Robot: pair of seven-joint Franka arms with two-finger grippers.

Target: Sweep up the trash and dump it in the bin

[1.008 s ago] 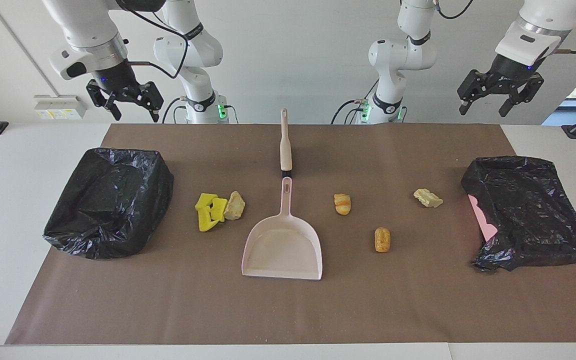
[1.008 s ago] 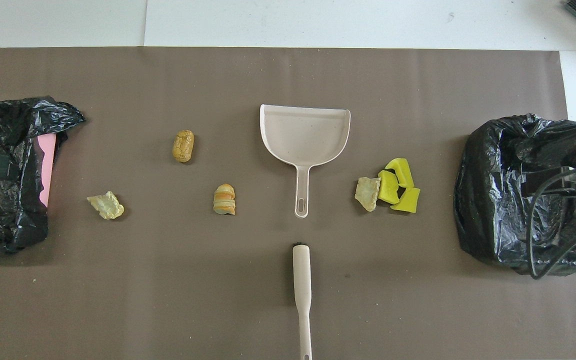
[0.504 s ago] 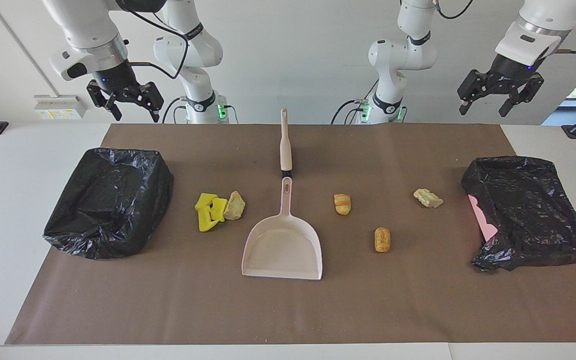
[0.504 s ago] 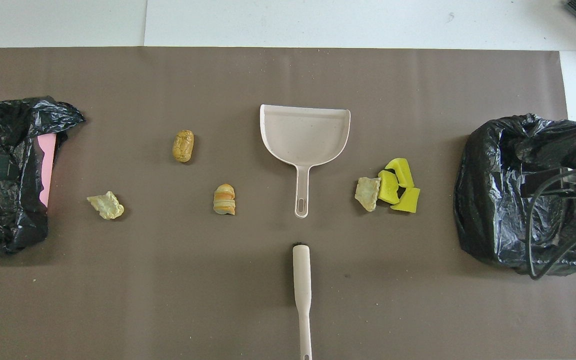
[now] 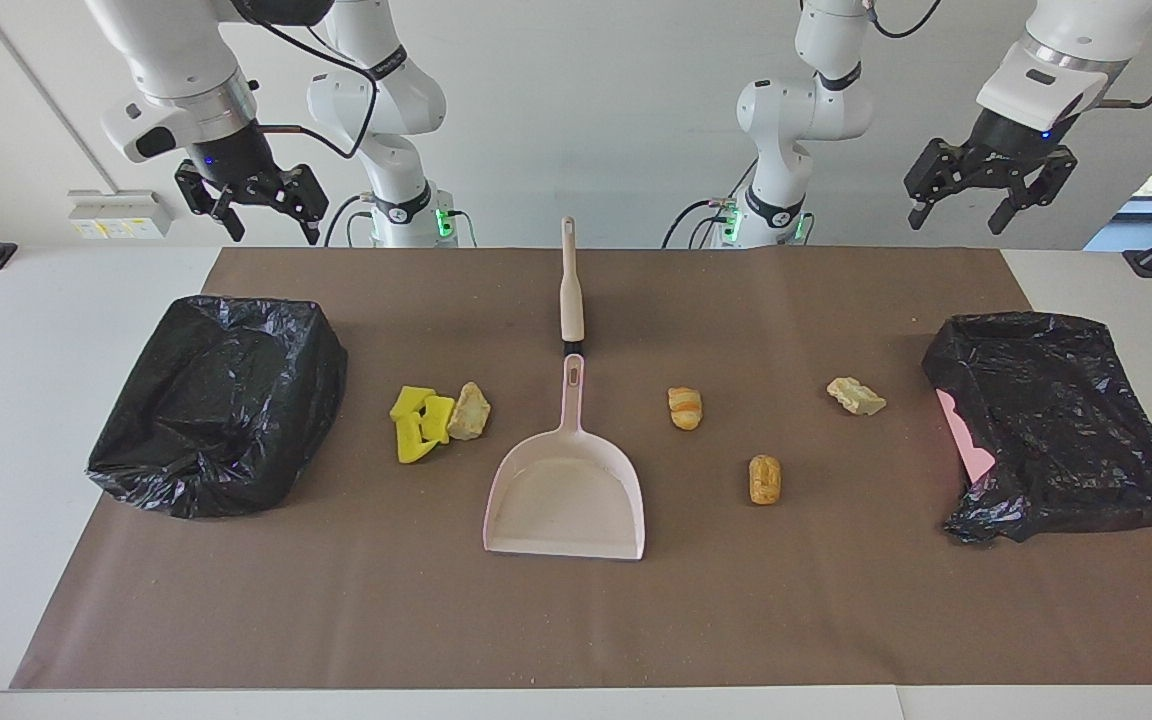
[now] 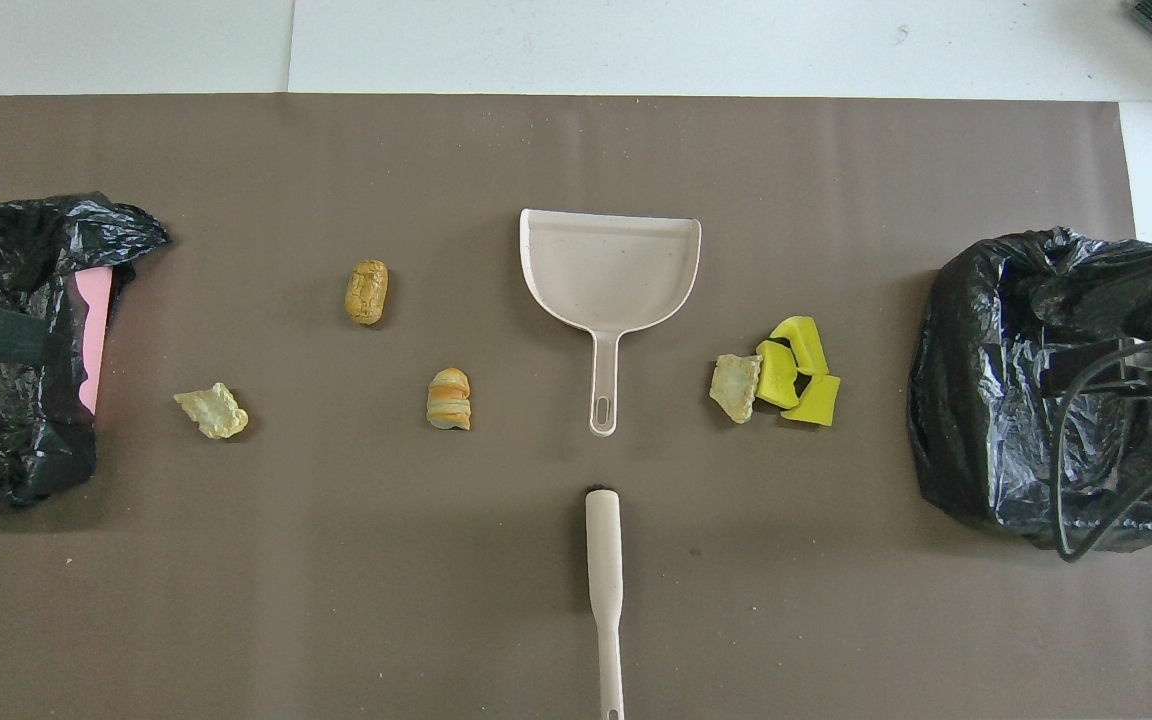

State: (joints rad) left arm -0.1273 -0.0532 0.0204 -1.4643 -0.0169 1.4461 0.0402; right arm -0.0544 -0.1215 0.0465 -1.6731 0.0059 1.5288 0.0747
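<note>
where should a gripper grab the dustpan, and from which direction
Probably the dustpan's slim straight handle, from above, with the fingers across its narrow width. It lies flat on the mat and points toward the robots; the wide pan end looks too broad to pinch.

trash: yellow foam wedges (image 5: 417,420) touching a beige chunk (image 5: 469,411), flat on mat, toward right gripper (image 5: 263,222) | two orange-brown bread pieces (image 5: 685,408), pale chunk (image 5: 855,396), scattered apart, toward left gripper (image 5: 957,212)

dustpan (image 5: 564,495) mid-table | brush (image 5: 570,290) nearer robots | trash (image 5: 439,414) beside dustpan | bins (image 5: 219,400) at table ends
</note>
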